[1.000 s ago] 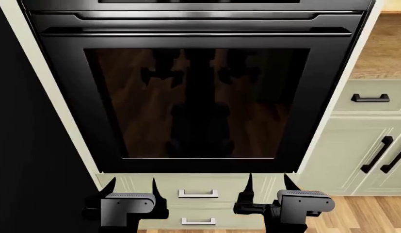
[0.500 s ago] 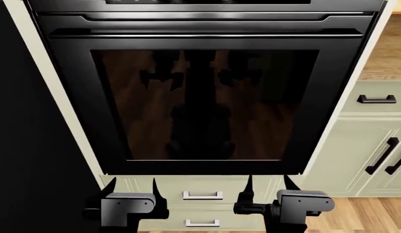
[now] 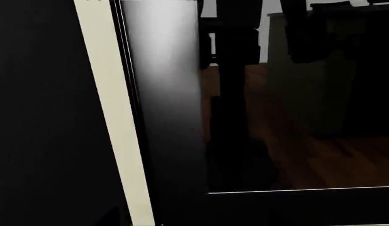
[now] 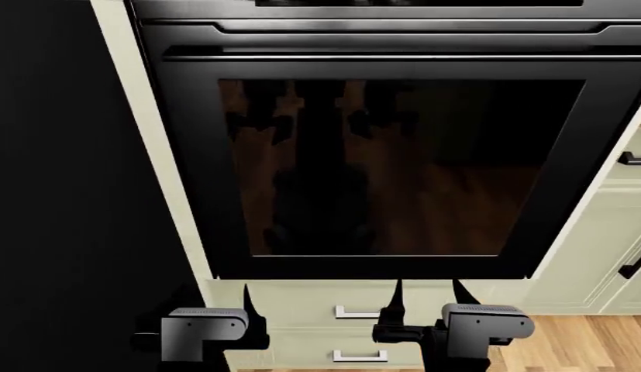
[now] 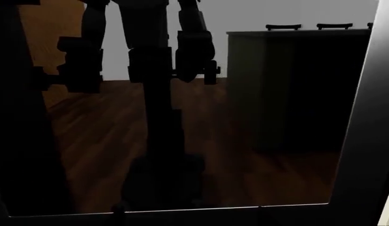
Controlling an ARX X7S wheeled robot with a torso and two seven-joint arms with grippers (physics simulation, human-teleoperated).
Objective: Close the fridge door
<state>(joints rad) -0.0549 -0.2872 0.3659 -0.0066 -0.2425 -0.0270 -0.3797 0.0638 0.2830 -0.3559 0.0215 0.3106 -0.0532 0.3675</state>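
A tall glossy black surface (image 4: 62, 178) fills the left of the head view and of the left wrist view (image 3: 37, 117). No handle or white inner face shows on it, so I cannot tell whether it is the fridge door. My left gripper (image 4: 214, 298) sits low in the head view, at that surface's right edge, open and holding nothing. Beside it, my right gripper (image 4: 429, 298) is also open and holds nothing, below the oven. Both point forward at the cabinet front.
A black glass-fronted oven door (image 4: 403, 170) stands straight ahead, filling the right wrist view (image 5: 181, 141). A cream cabinet strip (image 4: 144, 116) separates it from the black surface. Cream drawers (image 4: 356, 314) lie under the oven, cream cabinets (image 4: 610, 248) at right, over wooden floor (image 4: 568, 341).
The head view has swung left: the oven and cabinets slid rightward in the picture and the black surface now covers more of the left. Both grippers keep their pose and stay open.
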